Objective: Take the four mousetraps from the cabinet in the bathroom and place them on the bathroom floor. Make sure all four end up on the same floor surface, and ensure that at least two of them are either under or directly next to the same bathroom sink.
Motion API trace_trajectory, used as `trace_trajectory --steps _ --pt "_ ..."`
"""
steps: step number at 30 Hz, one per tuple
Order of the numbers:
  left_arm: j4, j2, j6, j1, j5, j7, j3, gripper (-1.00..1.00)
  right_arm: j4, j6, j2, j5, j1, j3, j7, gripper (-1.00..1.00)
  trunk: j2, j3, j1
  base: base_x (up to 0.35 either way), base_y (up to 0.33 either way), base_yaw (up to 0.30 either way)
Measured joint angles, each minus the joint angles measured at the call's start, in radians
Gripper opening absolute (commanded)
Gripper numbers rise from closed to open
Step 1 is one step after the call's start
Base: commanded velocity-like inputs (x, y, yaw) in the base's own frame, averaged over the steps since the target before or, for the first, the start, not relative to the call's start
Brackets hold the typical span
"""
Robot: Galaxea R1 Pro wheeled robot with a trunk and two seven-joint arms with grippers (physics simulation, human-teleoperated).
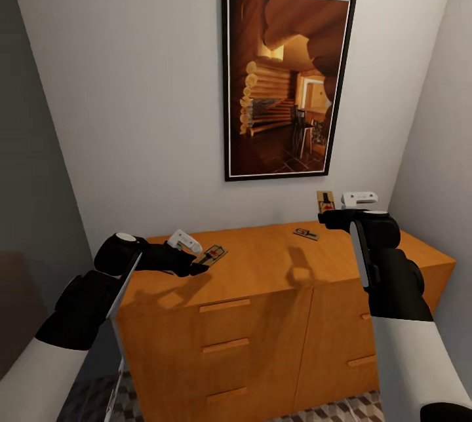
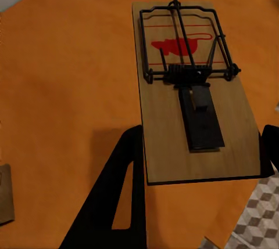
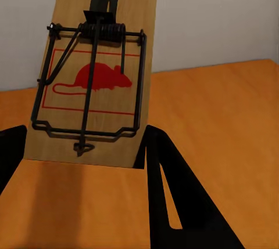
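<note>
Two end effectors up over the low orange-brown wooden cabinet [image 1: 275, 291], each clenched on a mousetrap!

Left end effector [image 1: 200, 263] grips a flat tan wooden mousetrap [image 1: 211, 255] by its edges just above the cabinet top, dark wire bar and red mouse mark facing up. Right end effector [image 1: 326, 215] pinches a second tan mousetrap [image 1: 325, 201], lifted and standing nearly upright near the pale wall. A third small mousetrap [image 1: 305, 234] lies flat on the cabinet top between them, nearer the right arm. Behind hangs a black-framed log-cabin picture [image 1: 287, 78]; cube-patterned floor tiles [image 1: 341, 409] show below.
</note>
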Motion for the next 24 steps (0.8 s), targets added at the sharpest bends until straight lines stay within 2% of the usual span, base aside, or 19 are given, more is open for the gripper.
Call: trace_trajectory --steps 15,16,17,19,20,23,24 --pt "0.006 -0.001 -0.001 0.0 0.003 0.003 0.0 -1.0 0.0 0.0 0.0 0.002 0.0 0.0 0.002 -1.0 0.0 0.0 0.0 0.0 0.0 0.0" --pt "0.009 -0.017 -0.003 0.0 -0.006 0.112 0.044 -1.0 0.0 0.0 0.001 -0.003 0.0 0.001 0.003 -1.0 0.0 0.0 0.0 0.0 0.0 0.0" --pt "0.008 -0.023 0.0 0.0 0.003 0.137 0.055 -1.0 0.0 0.0 0.001 -0.002 0.0 0.002 0.003 -1.0 0.0 0.0 0.0 0.0 0.0 0.0" --pt "0.008 -0.069 -0.005 0.0 0.003 0.277 0.103 -1.0 0.001 0.0 0.009 -0.005 0.0 0.004 0.003 -1.0 0.0 0.0 0.0 0.0 0.0 0.0" --pt "0.009 -0.081 -0.006 0.0 0.005 0.311 0.111 -1.0 0.002 0.0 0.011 -0.005 0.0 0.004 0.002 -1.0 0.0 0.0 0.0 0.0 0.0 0.0" --pt "0.013 -0.142 -0.038 0.0 0.013 0.486 0.136 -1.0 0.031 0.0 0.027 -0.008 0.0 0.006 0.002 -1.0 0.0 0.0 0.0 0.0 0.0 0.0" --pt "0.013 -0.15 -0.047 0.0 0.014 0.508 0.138 -1.0 0.04 0.0 0.03 -0.006 0.0 0.007 0.002 -1.0 0.0 0.0 0.0 0.0 0.0 0.0"
